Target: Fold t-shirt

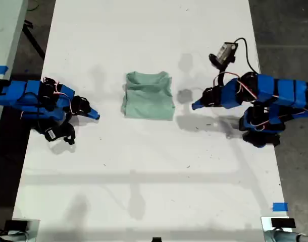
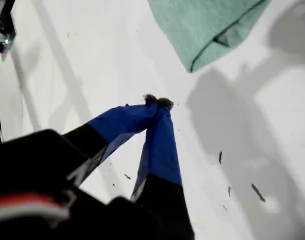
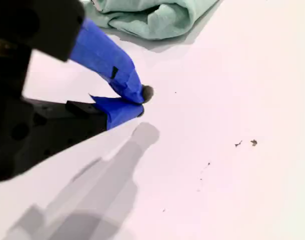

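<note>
One folded t-shirt (image 1: pixel 148 96), two pincers.

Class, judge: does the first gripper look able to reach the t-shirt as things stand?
Probably yes: only bare table lies between my first gripper and the t-shirt, though its shut jaws must open first.

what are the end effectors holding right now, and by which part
Nothing. My first gripper and my second gripper are both shut on nothing, apart from the folded t-shirt.
</note>
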Robot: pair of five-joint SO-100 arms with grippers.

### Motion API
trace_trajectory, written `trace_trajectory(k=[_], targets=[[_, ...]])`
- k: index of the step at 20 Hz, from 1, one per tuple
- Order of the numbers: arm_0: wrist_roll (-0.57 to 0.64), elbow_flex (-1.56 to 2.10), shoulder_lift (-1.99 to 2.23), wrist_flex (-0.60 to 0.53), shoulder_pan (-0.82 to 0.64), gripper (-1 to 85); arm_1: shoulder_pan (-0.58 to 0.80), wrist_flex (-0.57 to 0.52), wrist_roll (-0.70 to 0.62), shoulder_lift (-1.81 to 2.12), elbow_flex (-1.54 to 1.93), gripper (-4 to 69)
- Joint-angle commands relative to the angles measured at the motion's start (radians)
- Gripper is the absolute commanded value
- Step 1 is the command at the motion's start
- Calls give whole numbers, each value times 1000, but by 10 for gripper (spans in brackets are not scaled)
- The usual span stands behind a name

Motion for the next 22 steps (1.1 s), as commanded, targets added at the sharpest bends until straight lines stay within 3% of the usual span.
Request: trace_trajectory(k=[1,5,6,16,22], targets=[[-12,31,118,35,-49,0,31,-74,-100,-347,-391,-11],[-5,57,393,282,-115,0,29,-66,-169,-798,-868,-11],[2,60,419,299,-123,0,26,-54,-175,-887,-960,-11],[3,60,425,301,-129,0,40,-49,-206,-1177,-1210,-11],[3,60,425,301,-130,0,164,-94,-290,-1279,-1259,-11]])
